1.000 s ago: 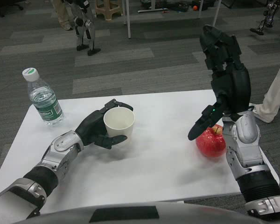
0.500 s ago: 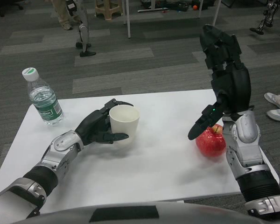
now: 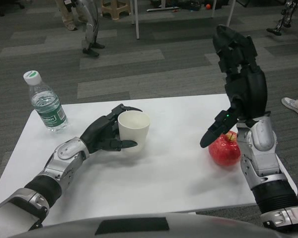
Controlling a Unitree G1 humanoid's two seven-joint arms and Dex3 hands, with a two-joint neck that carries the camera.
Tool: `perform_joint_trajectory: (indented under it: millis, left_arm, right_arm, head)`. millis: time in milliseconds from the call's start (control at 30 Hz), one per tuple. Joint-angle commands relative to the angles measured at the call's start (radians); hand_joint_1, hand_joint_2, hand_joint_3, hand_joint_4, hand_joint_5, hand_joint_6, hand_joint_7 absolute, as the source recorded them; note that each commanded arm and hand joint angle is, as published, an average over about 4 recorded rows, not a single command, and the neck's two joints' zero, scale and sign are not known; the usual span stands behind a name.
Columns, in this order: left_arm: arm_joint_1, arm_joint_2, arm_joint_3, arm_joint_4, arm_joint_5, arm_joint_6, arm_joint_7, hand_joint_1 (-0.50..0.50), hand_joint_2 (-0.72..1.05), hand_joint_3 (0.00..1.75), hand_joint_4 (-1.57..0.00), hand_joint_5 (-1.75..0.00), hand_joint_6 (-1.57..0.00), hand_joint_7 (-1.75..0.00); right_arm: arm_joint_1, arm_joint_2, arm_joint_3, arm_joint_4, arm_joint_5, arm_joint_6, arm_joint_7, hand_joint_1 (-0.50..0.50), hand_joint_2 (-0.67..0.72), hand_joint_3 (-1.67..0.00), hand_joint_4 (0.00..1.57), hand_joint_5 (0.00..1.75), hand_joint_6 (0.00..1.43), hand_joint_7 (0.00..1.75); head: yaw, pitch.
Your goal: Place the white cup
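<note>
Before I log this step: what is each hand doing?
Left hand: open, fingers spread around the white cup, which stands on the table.
Right hand: open, raised, holding nothing.

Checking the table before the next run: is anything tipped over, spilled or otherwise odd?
Nothing stands out. The white cup stands upright on the table at the left hand, the water bottle is upright and capped, and the apple sits whole below the raised right hand. No spill shows.
</note>
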Motion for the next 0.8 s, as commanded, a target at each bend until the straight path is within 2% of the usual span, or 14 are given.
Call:
perform_joint_trajectory:
  millis: [33,300,367,433,500,567,700,800]
  left_arm:
    - [0.032,0.012,-0.003,0.000,0.021,0.027,-0.002,-0.50,0.87,0.09,0.00,-1.75,0.00,-0.91]
    - [0.045,0.012,0.017,-0.029,0.021,0.036,0.000,-0.50,0.87,0.09,0.00,-1.75,0.00,-0.86]
    - [0.047,0.011,0.021,-0.036,0.022,0.038,0.005,-0.50,0.69,0.09,0.00,-1.75,0.00,-0.84]
    - [0.050,0.011,0.024,-0.040,0.022,0.038,0.010,-0.50,0.34,0.09,0.00,-1.75,0.00,-0.80]
    - [0.052,0.011,0.026,-0.044,0.022,0.040,0.015,-0.50,0.16,0.09,0.00,-1.75,0.00,-0.77]
    - [0.054,0.011,0.029,-0.047,0.022,0.042,0.018,-0.50,0.07,0.09,0.00,-1.75,0.00,-0.77]
    - [0.055,0.011,0.031,-0.050,0.021,0.043,0.020,-0.50,-0.24,0.09,0.00,-1.75,0.00,-0.77]
    - [0.057,0.012,0.033,-0.052,0.021,0.043,0.023,-0.50,-0.30,0.09,0.00,-1.75,0.00,-0.77]
  right_arm:
    - [-0.001,0.003,-0.001,0.000,0.004,-0.007,-0.002,-0.14,0.72,0.00,0.00,0.10,0.00,0.56]
    - [0.001,0.003,0.000,-0.002,0.004,-0.007,-0.002,-0.12,0.72,0.00,0.00,0.10,0.00,0.56]
    - [0.001,0.003,0.001,-0.003,0.004,-0.006,-0.002,-0.12,0.72,0.00,0.00,0.15,0.00,0.56]
    - [0.001,0.003,0.001,-0.003,0.004,-0.006,-0.002,-0.12,0.72,0.00,0.00,0.15,0.00,0.56]
    - [0.001,0.003,0.001,-0.004,0.004,-0.007,-0.002,-0.12,0.72,0.00,0.00,0.10,0.00,0.56]
    - [0.001,0.003,0.002,-0.004,0.004,-0.007,-0.002,-0.12,0.72,0.00,0.00,0.10,0.00,0.56]
    - [0.000,0.003,0.003,-0.005,0.004,-0.007,-0.002,-0.12,0.72,0.00,0.00,0.10,0.00,0.56]
    - [-0.001,0.003,0.004,-0.005,0.004,-0.007,-0.002,-0.12,0.72,0.00,0.00,0.10,0.00,0.56]
  head:
    - [0.002,0.001]
    - [0.007,0.000]
    - [0.007,-0.001]
    - [0.008,-0.002]
    - [0.008,-0.002]
    - [0.008,-0.001]
    - [0.009,0.000]
    - [0.010,0.000]
